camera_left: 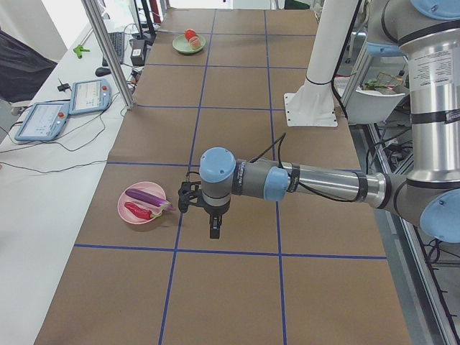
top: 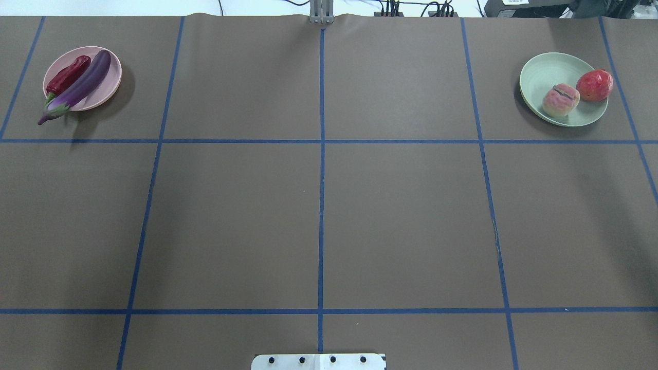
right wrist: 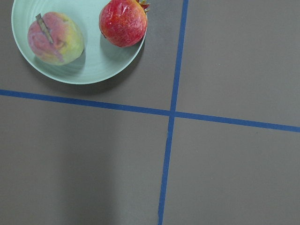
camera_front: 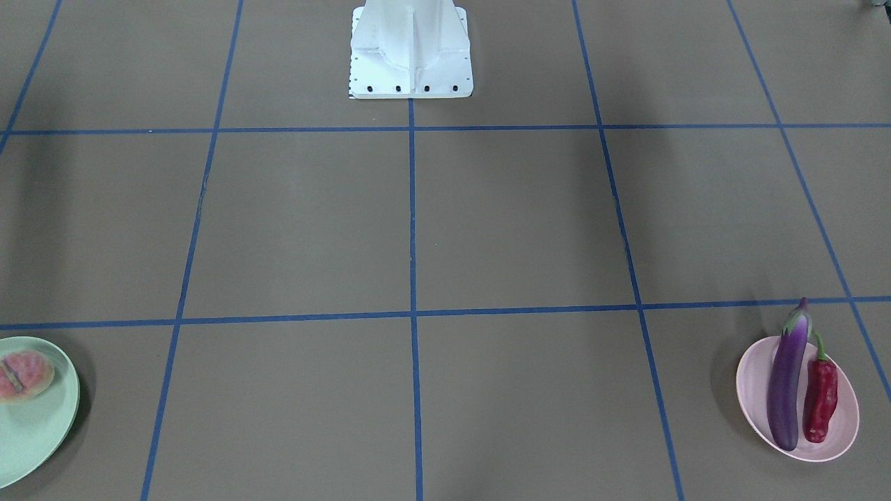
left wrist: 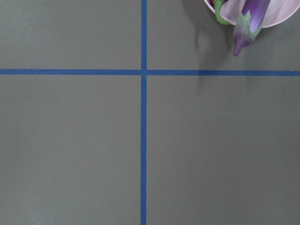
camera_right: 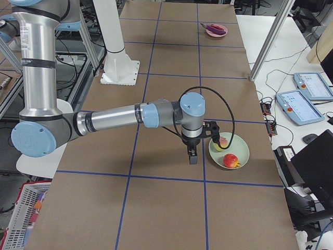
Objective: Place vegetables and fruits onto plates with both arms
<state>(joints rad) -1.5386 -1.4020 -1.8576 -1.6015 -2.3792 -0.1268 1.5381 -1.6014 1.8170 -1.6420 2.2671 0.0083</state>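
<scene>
In the overhead view, the pale pink plate (top: 100,95) sat in the upper left corner of the brown, blue-taped surface (top: 401,221). It held both vegetables. The purple eggplant (top: 82,85) lay slantwise across it, its green cap end reaching past the rim toward the lower left. The red chili (top: 69,74) lay alongside it on the upper left, touching it or nearly so.

The mint green plate (top: 545,72) sat in the upper right corner, well apart from the pink one. The pink-and-green peach (top: 561,100) rested inside it near the lower edge. The bumpy red round fruit (top: 595,85) sat at the right rim, just beside the peach.

Neither arm showed in the overhead or front-facing views — only the white base block (camera_front: 411,56).

From the left end of the surface, the left arm (camera_left: 323,183) stretched level, and the left gripper (camera_left: 214,224) pointed down just right of the pink plate. From the right end, the right arm (camera_right: 114,119) reached out likewise, and the right gripper (camera_right: 192,154) hung just left of the green plate. How far either gripper was spread could not be told from these side views, but neither held anything.
</scene>
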